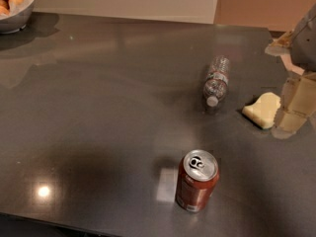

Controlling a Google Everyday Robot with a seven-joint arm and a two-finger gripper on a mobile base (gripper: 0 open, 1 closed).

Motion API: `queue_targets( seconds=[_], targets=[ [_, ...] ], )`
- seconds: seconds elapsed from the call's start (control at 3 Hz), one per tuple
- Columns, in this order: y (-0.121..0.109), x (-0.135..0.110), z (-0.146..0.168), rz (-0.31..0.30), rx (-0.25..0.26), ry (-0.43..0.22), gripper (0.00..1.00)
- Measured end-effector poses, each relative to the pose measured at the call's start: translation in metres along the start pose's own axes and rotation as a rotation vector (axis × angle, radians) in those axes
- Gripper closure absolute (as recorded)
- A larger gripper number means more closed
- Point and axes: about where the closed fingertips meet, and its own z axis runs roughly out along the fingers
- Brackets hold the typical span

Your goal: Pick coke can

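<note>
The coke can (196, 180) stands upright near the front edge of the dark table (98, 107). It is dark red-brown with a silver top and pull tab. My gripper (297, 113) hangs at the far right edge of the view, well above the table. It is well behind and to the right of the can and holds nothing that I can see. Part of the gripper is cut off by the frame edge.
A clear plastic water bottle (216, 83) lies on its side behind the can. A pale yellow sponge (262, 110) lies just left of the gripper. A bowl of oranges (14, 4) sits at the far left corner. A wall runs behind the table.
</note>
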Motion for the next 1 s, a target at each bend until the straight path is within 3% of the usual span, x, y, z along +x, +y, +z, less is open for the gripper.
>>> queue_targets(
  seconds=[0.33, 1.0],
  targets=[
    [0.027, -0.01, 0.008, -0.066, -0.092, -0.077, 0.0],
    [0.085, -0.031, 0.029, -0.189, -0.203, -0.199, 0.0]
  ],
)
